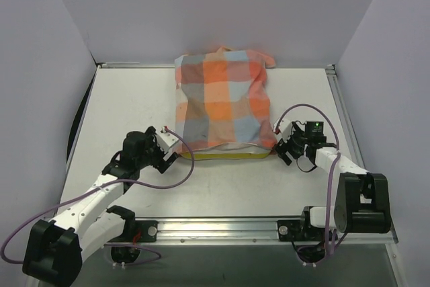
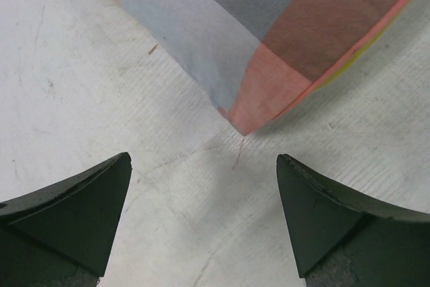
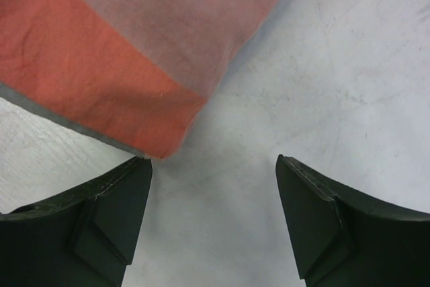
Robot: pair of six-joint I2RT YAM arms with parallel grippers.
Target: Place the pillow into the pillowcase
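My left pincer (image 2: 203, 159) is spread wide with nothing in it. The near left corner of the pillowcase (image 2: 269, 25) lies just ahead of the gap, a loose thread (image 2: 237, 156) trailing from it onto the surface (image 2: 67, 99). My right pincer (image 3: 213, 160) is also spread and empty, but the other near corner sits at the tip of one finger, not between the two. I judge that closing there would catch only a lip of cloth, or miss altogether. A pull from the left corner alone might slide the whole bundle toward me instead of drawing cloth over the pillow (image 1: 225, 155). The pillow is nearly all inside, lying mid-surface. Only the top view shows its yellow edge running bare along the whole near hem. The left wrist shows just a yellow sliver under the cloth, and the right wrist shows none.
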